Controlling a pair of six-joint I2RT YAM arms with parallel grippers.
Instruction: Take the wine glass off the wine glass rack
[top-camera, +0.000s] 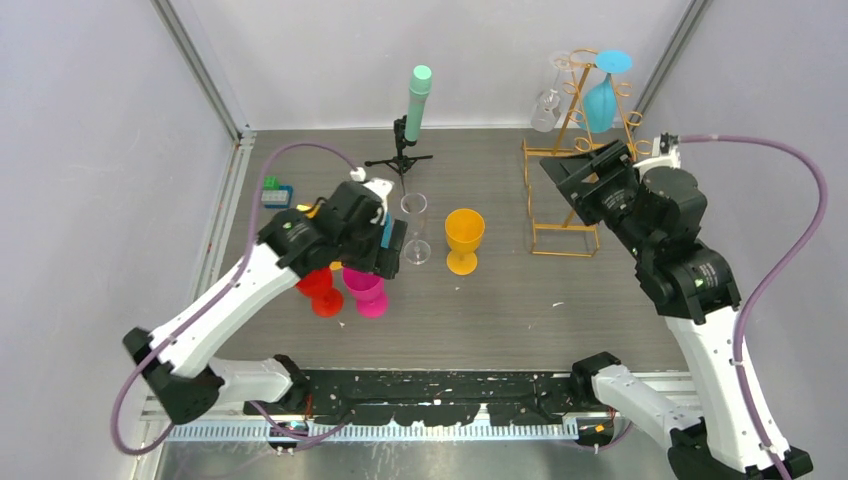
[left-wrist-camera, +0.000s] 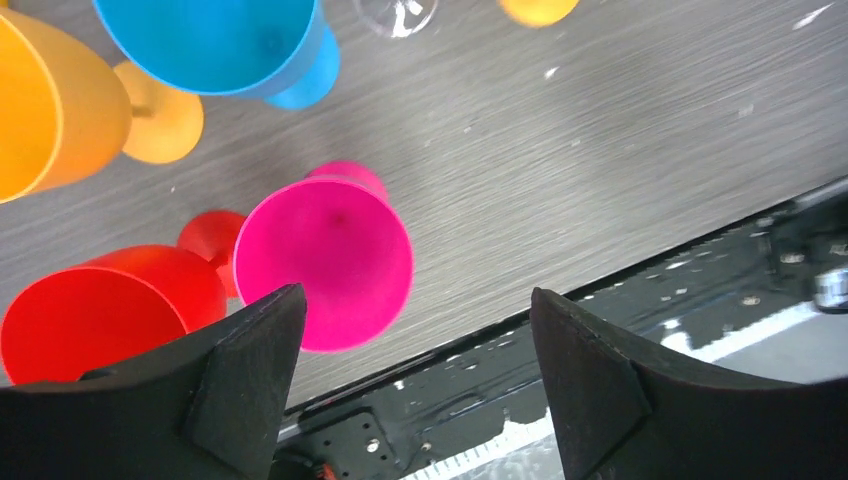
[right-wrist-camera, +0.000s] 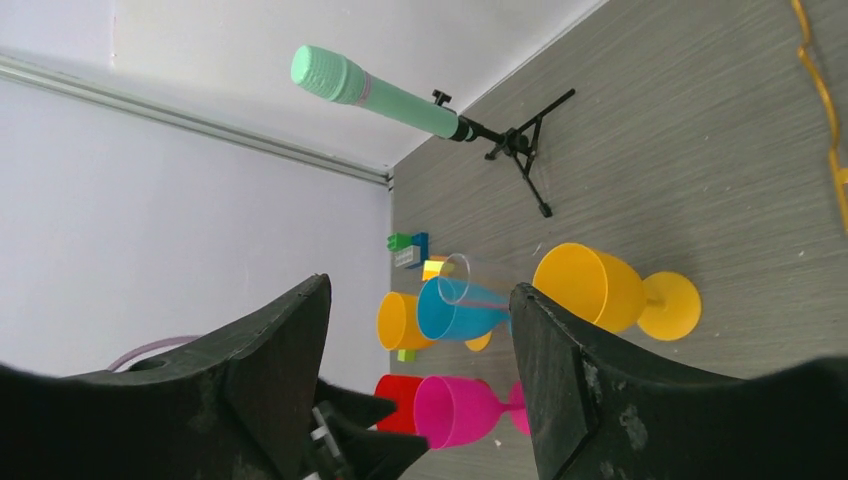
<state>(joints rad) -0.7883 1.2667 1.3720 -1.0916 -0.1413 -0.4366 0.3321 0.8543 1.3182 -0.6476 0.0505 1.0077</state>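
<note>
The gold wire wine glass rack (top-camera: 566, 196) stands at the back right of the table. Two wine glasses hang upside down from its top hooks, a clear one (top-camera: 547, 104) and a blue one (top-camera: 603, 98). My right gripper (top-camera: 586, 180) hovers open just in front of the rack, below the hanging glasses, with nothing between its fingers (right-wrist-camera: 420, 370). A strip of the rack (right-wrist-camera: 826, 104) shows at the right edge of the right wrist view. My left gripper (top-camera: 385, 256) is open and empty (left-wrist-camera: 415, 380) over a magenta glass (left-wrist-camera: 325, 262) at centre left.
Upright on the table stand a clear glass (top-camera: 415, 230), an orange glass (top-camera: 464, 240), a red glass (top-camera: 322, 290) and the magenta glass (top-camera: 368, 292). A blue glass (left-wrist-camera: 215, 45) and another orange one (left-wrist-camera: 60, 105) stand beside them. A mint-green microphone (top-camera: 416, 102) on a black tripod is at the back.
</note>
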